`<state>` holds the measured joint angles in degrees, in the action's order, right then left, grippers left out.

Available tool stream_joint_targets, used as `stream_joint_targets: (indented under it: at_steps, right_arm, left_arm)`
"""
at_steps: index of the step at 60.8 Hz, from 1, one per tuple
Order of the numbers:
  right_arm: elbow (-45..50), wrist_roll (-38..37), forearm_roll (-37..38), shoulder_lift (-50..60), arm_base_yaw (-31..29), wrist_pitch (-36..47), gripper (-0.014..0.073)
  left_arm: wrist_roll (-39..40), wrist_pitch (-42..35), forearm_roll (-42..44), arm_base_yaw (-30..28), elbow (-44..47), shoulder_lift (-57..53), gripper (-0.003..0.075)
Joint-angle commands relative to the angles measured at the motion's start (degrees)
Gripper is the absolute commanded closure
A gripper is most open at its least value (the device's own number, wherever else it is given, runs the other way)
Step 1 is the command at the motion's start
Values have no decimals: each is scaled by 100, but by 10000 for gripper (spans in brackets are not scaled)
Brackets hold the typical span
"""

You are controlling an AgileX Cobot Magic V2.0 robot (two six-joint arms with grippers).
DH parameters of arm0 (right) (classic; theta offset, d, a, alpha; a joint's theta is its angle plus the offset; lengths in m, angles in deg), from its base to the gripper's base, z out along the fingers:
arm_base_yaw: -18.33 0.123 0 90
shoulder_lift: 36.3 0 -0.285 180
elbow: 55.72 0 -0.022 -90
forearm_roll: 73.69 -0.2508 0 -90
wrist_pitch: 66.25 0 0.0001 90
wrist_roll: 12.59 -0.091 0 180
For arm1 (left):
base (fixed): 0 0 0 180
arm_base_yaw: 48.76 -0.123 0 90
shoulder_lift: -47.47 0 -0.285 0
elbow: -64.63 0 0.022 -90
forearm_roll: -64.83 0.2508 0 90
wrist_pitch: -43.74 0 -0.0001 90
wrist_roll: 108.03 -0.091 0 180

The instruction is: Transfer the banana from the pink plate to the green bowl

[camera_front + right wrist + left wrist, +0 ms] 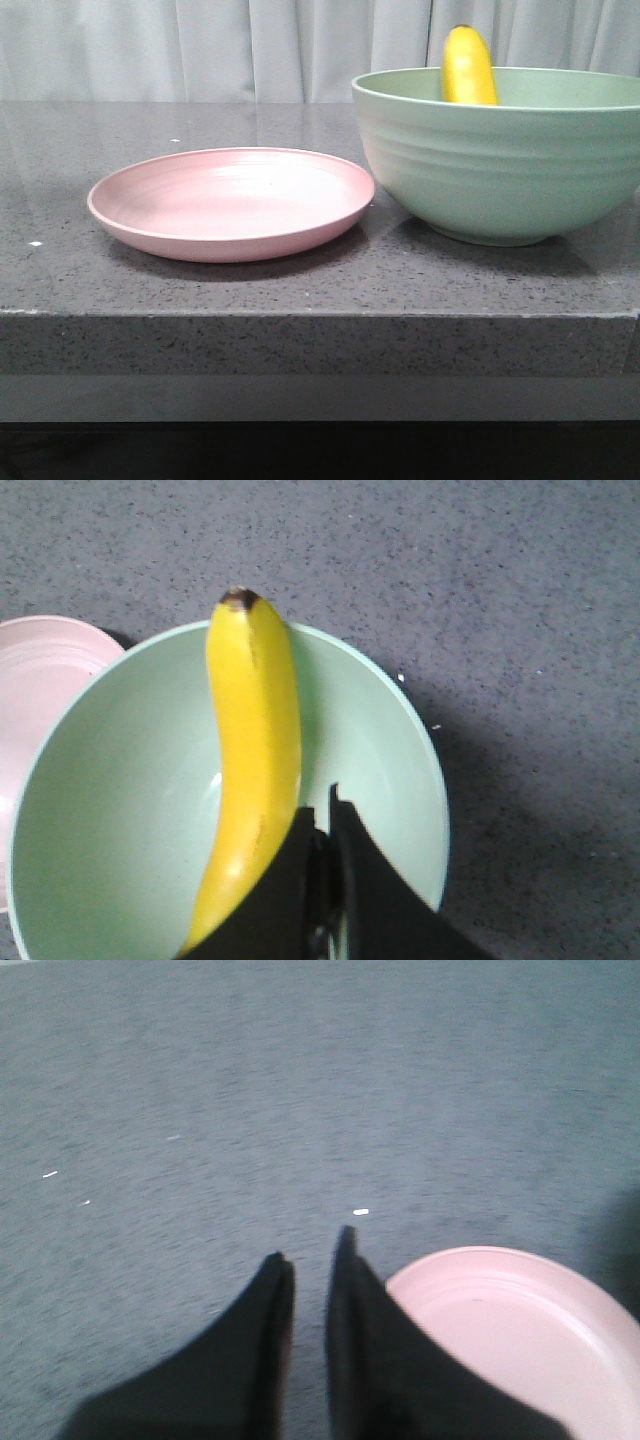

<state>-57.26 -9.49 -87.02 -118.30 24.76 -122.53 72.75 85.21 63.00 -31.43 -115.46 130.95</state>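
The banana (468, 65) stands in the green bowl (500, 170) at the right, its top end poking above the rim. In the right wrist view the banana (252, 750) leans along the inner wall of the bowl (110, 810), its dark tip at the rim. My right gripper (321, 802) hangs above the bowl beside the banana, shut and empty. The pink plate (230, 200) is empty, left of the bowl. My left gripper (312, 1245) hovers over the table beside the plate (510, 1330), fingers nearly together, holding nothing. Neither gripper shows in the front view.
The dark speckled stone table (300, 290) has its front edge close to the plate and bowl. A pale curtain (200, 50) hangs behind. The plate's rim (40, 680) nearly touches the bowl.
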Motion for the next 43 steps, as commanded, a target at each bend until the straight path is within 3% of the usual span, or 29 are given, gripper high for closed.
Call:
stream_joint_targets:
  at_steps: [1,8,21,43]
  right_arm:
    - [-108,-74,193,345,-48,241,654]
    - [369,-74,225,867,-48,794,654]
    - [2278,0,225,2522,-48,2342,654]
    - [5370,35,225,5543,-48,3746,654]
  left_arm:
    - [57,-313,-20,-243,-39,-349,741]
    - [57,-656,-20,-427,610,-897,741]
    - [57,-1681,-40,-439,2486,-2496,741]
    - [57,-2770,-67,-439,5146,-5380,741]
